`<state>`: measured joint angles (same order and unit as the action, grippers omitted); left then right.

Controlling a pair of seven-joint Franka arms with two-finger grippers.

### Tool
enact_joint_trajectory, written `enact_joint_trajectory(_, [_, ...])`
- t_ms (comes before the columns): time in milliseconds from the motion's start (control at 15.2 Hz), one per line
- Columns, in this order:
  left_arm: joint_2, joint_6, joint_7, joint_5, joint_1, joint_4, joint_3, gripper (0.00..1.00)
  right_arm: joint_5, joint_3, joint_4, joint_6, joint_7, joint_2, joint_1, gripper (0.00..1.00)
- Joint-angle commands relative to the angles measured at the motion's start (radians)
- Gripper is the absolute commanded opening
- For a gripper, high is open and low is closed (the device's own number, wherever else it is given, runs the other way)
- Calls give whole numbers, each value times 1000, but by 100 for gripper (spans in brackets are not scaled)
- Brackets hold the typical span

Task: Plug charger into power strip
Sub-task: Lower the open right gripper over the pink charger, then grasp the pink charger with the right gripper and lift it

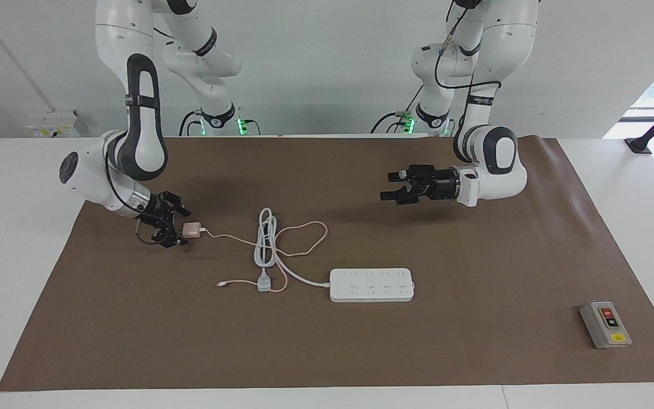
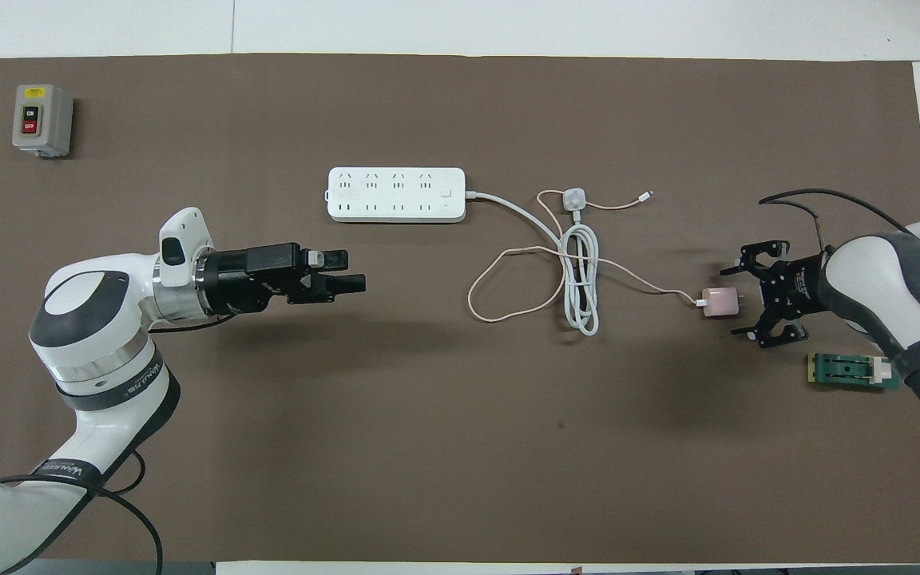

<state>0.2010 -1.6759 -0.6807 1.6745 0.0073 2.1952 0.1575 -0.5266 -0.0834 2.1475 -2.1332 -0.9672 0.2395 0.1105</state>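
Note:
The charger point(image 1: 192, 229) point(image 2: 719, 302) is a small pale-pink cube lying on the brown mat toward the right arm's end, its prongs pointing at my right gripper. Its thin pink cable point(image 2: 508, 283) loops toward the middle of the table. My right gripper point(image 1: 181, 228) point(image 2: 731, 300) is low at the mat and open, one finger on each side of the charger's prong end. The white power strip point(image 1: 372, 284) point(image 2: 396, 194) lies flat near the middle, farther from the robots. My left gripper point(image 1: 386, 187) point(image 2: 354, 270) hangs open and empty above bare mat.
A grey-white plug point(image 1: 264, 282) point(image 2: 574, 199) and its coiled thick white cord point(image 2: 581, 279) lie between charger and strip, crossed by the pink cable. A grey button box point(image 1: 605, 324) point(image 2: 41, 120) sits at the left arm's end. A small green part point(image 2: 854, 371) lies beside the right arm.

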Motion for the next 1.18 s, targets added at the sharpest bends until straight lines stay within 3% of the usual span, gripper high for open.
enact_joint_trajectory(0, [14,-27,-2,25,-21,-6,-12,100,-23,10,14,-19,36,-5,9,42])
enact_joint_trajectory(132, [21,-42,-16,24,-23,-18,-13,100,-23,10,14,-17,35,-5,6,6])
enact_joint_trajectory(197, [23,-57,-35,22,-24,-20,-13,100,-23,10,11,-16,36,-5,5,0])
enact_joint_trajectory(395, [38,-117,-157,17,-43,-29,-19,100,-23,16,-38,33,25,-5,-2,0])
enact_joint_trajectory(723, [51,-105,-160,17,-58,-60,-21,100,-23,22,-182,182,-114,-45,-75,0])
enact_joint_trajectory(1118, [75,-75,-160,21,-98,-80,-38,100,-27,31,-316,225,-370,-60,-244,0])
